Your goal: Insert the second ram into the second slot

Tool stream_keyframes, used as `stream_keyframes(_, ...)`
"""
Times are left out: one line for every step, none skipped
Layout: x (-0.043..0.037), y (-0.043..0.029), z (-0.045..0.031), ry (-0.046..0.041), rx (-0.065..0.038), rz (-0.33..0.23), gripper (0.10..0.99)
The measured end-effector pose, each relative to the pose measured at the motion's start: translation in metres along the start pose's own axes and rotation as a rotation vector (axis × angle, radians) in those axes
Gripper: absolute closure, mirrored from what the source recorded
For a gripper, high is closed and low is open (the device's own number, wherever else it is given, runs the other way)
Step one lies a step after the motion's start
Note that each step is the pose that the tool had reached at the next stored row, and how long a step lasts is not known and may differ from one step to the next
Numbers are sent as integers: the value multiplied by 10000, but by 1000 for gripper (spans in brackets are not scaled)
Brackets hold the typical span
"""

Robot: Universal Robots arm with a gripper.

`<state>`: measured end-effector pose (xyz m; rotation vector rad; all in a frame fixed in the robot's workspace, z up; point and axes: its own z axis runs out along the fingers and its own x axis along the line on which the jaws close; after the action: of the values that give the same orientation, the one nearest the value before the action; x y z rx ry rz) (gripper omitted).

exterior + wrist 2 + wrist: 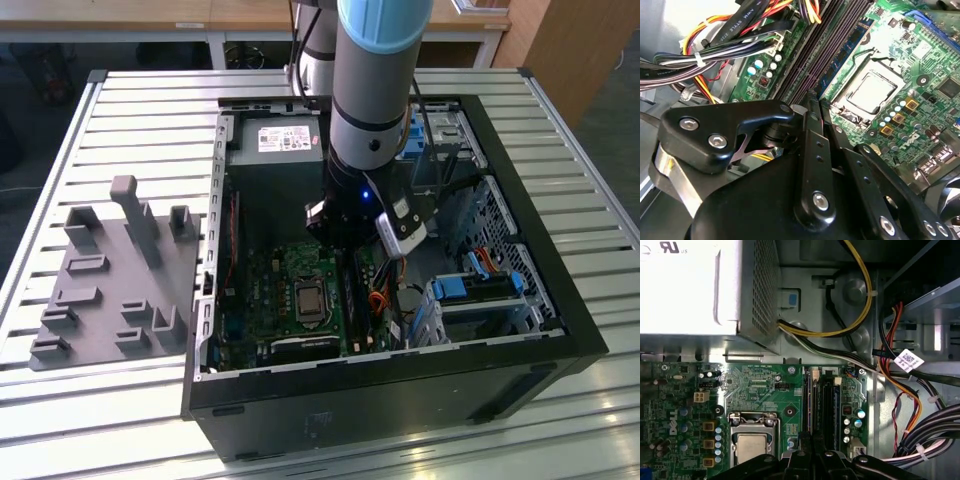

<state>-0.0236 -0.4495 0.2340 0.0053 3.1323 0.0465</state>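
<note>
My gripper (810,102) reaches down inside the open computer case (560,300), over the memory slots (827,405) beside the processor socket (872,92). Its fingertips are drawn together at the near end of a thin blue strip with dark chips, the second ram (847,47). That strip stands on edge along the slot row, on the side nearest the socket. I cannot tell how deep it sits in the slot. In the first wrist view the gripper (811,440) lines up with the two slots closest to the socket. The gripper's body hides its fingertips in the exterior view.
The silver power supply (690,285) sits close behind the motherboard. Bundles of coloured cables (720,55) run beside the slots, and more cables (935,430) lie toward the drive bays. Blue drive-bay latches (470,288) are on the exterior view's right. A grey fixture plate (110,280) lies outside the case.
</note>
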Motion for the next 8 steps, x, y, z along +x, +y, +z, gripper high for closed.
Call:
stream_keyframes(0,0,4,0,0,0,953)
stream_keyframes(0,0,5,0,1,0,953)
stream_keyframes(0,0,5,1,2,0,953)
stream_keyframes(0,0,7,1,2,0,953)
stream_keyframes(0,0,9,0,0,0,953)
stream_keyframes(0,0,12,-1,-2,0,953)
stream_keyframes(0,0,14,-1,-2,0,953)
stream_keyframes(0,0,16,0,-1,0,953)
